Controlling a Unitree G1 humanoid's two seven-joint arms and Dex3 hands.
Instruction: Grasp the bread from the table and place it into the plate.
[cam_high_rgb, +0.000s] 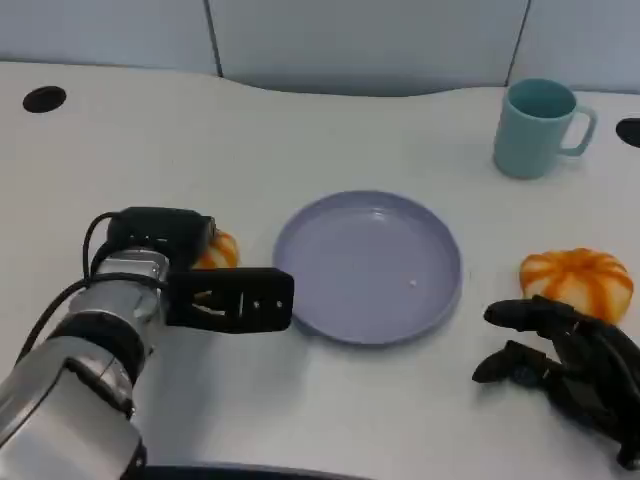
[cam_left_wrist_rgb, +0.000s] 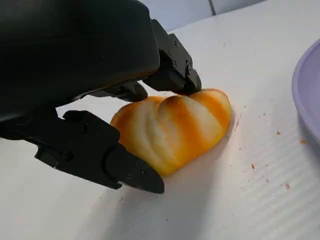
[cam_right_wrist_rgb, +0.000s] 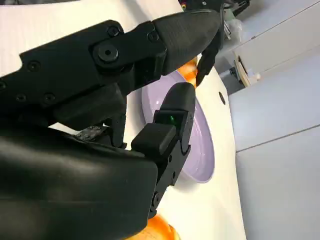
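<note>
White table (cam_high_rgb: 150, 130): plate (cam_high_rgb: 368, 265), mug (cam_high_rgb: 540, 127), breads (cam_high_rgb: 577, 280).

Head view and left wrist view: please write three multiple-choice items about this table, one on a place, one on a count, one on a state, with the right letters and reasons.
1. Where does the teal ceramic mug stand?
A. inside the plate
B. beyond the plate, far right
C. beside the left hand

2. How many orange-striped bread rolls lie on the table?
A. one
B. two
C. three

3. What is on the round lilac plate?
A. nothing
B. a roll
C. the mug

Answers:
1 B: the mug is behind the plate's right side.
2 B: one roll between the left hand's fingers, another by the right hand.
3 A: its surface is bare.
</note>
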